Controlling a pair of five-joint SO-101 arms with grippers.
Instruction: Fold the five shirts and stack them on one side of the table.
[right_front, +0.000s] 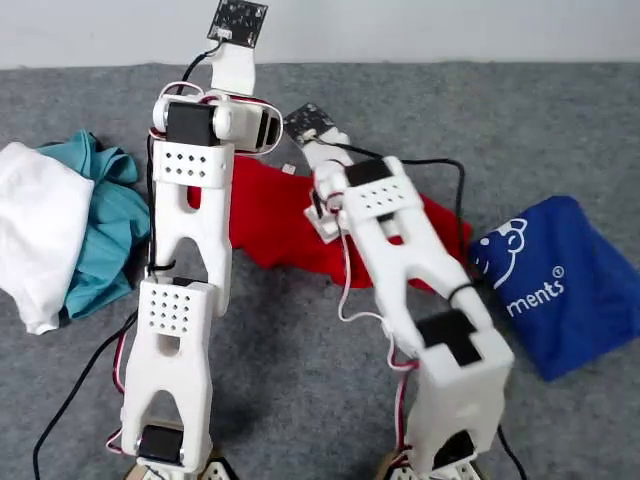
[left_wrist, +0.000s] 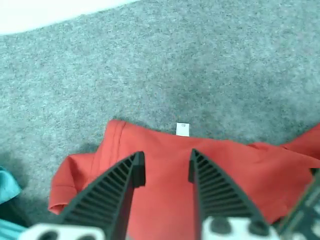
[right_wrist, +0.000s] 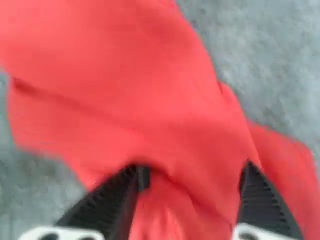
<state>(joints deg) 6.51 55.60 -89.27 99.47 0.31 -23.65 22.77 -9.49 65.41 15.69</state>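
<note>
**Red shirt lies flat between both arms, both tools released**

The red shirt (right_front: 270, 225) lies spread out in the middle of the surface (right_front: 300, 370), under the two arms. The left tool (left_wrist: 166, 159) hangs over its far edge with the jaws apart and nothing between them. A small white label (left_wrist: 183, 129) marks this edge. The right tool (right_wrist: 194, 172) is also released, with the jaws wide apart and low over the red cloth.

I judge the shirt to be light, soft and limp. It will sag and wrinkle when it is lifted, so it is better to pinch it at a hem or a corner, one tool on each side.

The surface is a grey, felt-like covering that probably grips the cloth a little. A white shirt (right_front: 40, 230) lies on a teal shirt (right_front: 105, 220) at one side, and a blue shirt (right_front: 560, 280) lies at the other. A pale wall (right_front: 420, 30) stands behind the surface.
</note>
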